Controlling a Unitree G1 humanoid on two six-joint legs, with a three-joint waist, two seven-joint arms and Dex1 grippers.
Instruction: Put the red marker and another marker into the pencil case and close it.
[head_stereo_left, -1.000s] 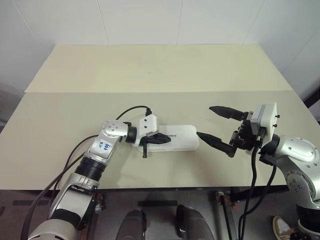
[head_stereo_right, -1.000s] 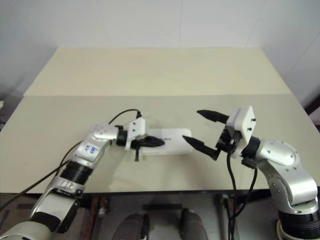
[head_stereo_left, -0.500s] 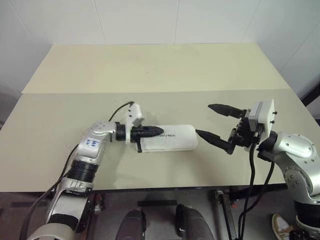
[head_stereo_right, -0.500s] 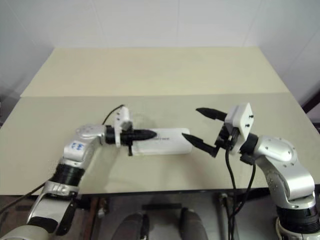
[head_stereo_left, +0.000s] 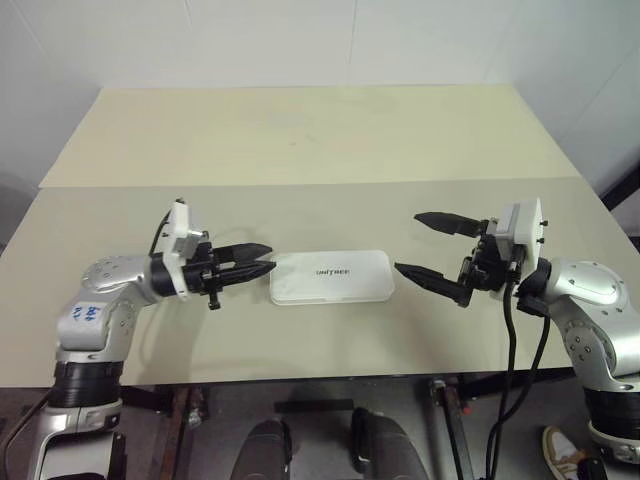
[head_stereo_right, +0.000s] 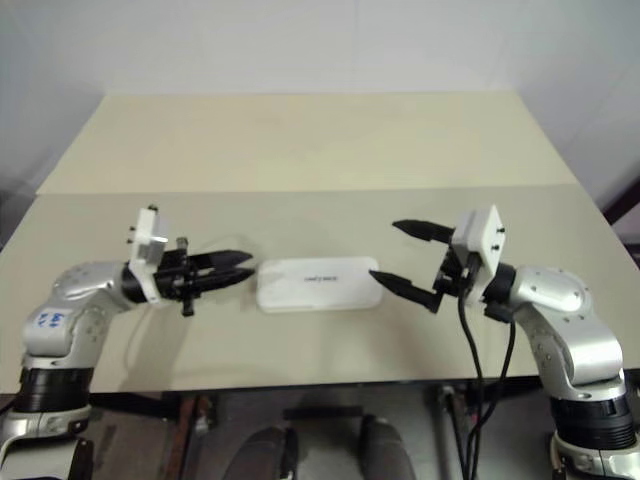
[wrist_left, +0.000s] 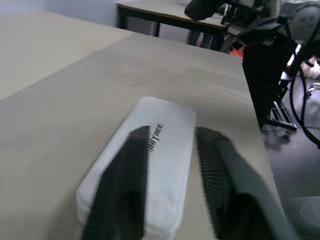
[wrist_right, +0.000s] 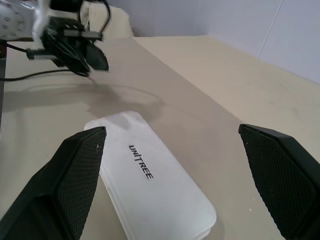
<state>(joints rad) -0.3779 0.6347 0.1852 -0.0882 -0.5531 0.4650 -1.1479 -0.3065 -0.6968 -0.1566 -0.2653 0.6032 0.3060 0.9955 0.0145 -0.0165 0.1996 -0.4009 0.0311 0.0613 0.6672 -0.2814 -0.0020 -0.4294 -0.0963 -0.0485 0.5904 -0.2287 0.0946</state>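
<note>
Pencil case (head_stereo_left: 331, 277) lies shut and flat on the near half of the table (head_stereo_left: 300, 140), lid up with the dark lettering showing, between the two grippers. From the case, the left gripper (head_stereo_left: 262, 264) sits at nine o'clock, its tips just beside the case's short end without touching it, fingers parted a little and holding nothing. The right gripper (head_stereo_left: 422, 243) sits at three o'clock, near the other short end, fingers spread wide and empty. By its look the case is hard, smooth plastic: likely light, stiff and slippery, so it may skid under a sideways push. A hold across the two long edges near the middle looks safest; pressing the flat lid from above should keep it steady.
</note>
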